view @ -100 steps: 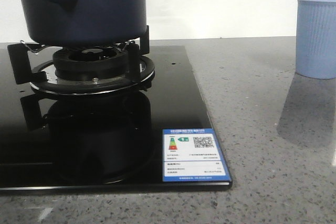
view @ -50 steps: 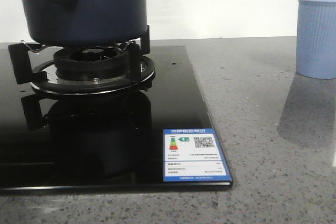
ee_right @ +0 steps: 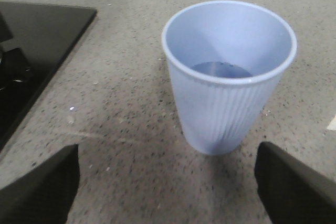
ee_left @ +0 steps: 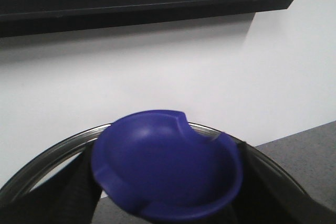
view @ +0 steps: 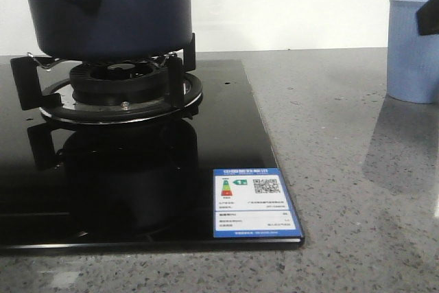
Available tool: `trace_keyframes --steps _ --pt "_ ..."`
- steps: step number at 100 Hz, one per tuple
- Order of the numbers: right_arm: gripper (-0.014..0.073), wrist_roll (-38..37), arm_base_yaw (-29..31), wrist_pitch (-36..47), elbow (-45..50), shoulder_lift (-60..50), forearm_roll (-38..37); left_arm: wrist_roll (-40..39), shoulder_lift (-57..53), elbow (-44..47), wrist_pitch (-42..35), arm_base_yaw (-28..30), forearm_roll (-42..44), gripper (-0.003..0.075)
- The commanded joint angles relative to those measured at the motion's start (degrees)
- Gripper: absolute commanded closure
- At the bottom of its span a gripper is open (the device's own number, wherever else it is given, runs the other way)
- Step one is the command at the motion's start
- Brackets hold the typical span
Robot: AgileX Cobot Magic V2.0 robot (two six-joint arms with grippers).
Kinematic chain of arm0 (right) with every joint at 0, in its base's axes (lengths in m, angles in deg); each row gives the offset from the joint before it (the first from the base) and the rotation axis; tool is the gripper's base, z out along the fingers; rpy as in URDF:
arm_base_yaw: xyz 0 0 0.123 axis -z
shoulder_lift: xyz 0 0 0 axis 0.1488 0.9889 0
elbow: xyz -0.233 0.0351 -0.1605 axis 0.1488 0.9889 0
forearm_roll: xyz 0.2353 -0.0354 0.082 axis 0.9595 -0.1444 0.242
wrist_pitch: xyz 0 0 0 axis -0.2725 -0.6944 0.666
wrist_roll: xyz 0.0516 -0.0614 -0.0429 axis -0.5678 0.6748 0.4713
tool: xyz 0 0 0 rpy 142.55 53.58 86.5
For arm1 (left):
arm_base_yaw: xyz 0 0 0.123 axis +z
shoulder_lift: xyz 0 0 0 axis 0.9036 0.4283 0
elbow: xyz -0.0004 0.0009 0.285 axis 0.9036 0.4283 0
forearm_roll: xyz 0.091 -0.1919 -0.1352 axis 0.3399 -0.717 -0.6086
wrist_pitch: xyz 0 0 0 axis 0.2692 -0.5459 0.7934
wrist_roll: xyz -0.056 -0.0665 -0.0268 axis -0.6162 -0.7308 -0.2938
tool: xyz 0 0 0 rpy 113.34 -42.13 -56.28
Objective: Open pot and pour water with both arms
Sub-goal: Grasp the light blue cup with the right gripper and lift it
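Grey speckled stone makes up the surface [view: 343, 135], with a plain white wall behind it. On its left part lies the black glass hob [view: 226, 162], an energy label stuck at its near corner. Up on the burner's trivet [view: 116, 90] sits the pot [view: 110, 5], dark navy and wide, its stubby side handle pointing left. Far over on the right stands the pale blue ribbed cup [ee_right: 228, 72], upright, well apart from the hob, with what looks like a little water in the bottom.

Now the arms. The left claw [ee_left: 167, 205] is closed on the lid's blue knob [ee_left: 167, 169], and the glass lid's metal rim [ee_left: 63, 150] curves behind it; only wall shows beyond, so the lid looks to be held up, away from the pot. The right claw [ee_right: 168, 182] is spread wide, nothing in it, its fingers [ee_right: 39, 190] well apart with the cup ahead between them.

By my reading, the opening step is done or nearly so, and the pour comes next. That calls for the right claw to ease forward and close around the cup's ribbed wall, squarely, without tipping it.
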Motion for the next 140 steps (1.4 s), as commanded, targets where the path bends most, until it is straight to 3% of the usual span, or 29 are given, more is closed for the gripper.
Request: trace_keyframes --steps 1,21,56,98,106,121,140 --pt "0.0001 0.6 0.0 9.0 -2.0 3.4 1.0 0.0 -2.1 -2.0 -3.2 -0.2 -1.3 0.0321" --pt "0.0001 0.6 0.0 15.2 -2.0 11.0 3.0 0.0 -2.1 -2.0 -10.4 -0.2 -0.9 0.0321" --pt "0.0001 0.6 0.0 28.0 -2.0 19.1 3.7 0.0 -2.1 -2.0 -13.7 -0.2 -0.9 0.0321" --pt "0.0006 0.6 0.1 33.4 -2.0 23.5 3.7 0.0 -2.1 -2.0 -17.0 -0.2 -0.9 0.0321" --pt "0.0053 0.6 0.2 33.5 -2.0 23.5 3.7 0.0 -2.1 -2.0 -17.7 -0.2 -0.9 0.0321" --pt "0.0223 0.6 1.3 33.5 -2.0 23.5 3.7 0.0 -2.1 -2.0 -18.6 -0.2 -0.9 0.0321" --pt "0.0262 0.6 2.0 33.1 -2.0 23.5 3.7 0.0 -2.1 -2.0 -19.0 -0.2 -0.9 0.0321"
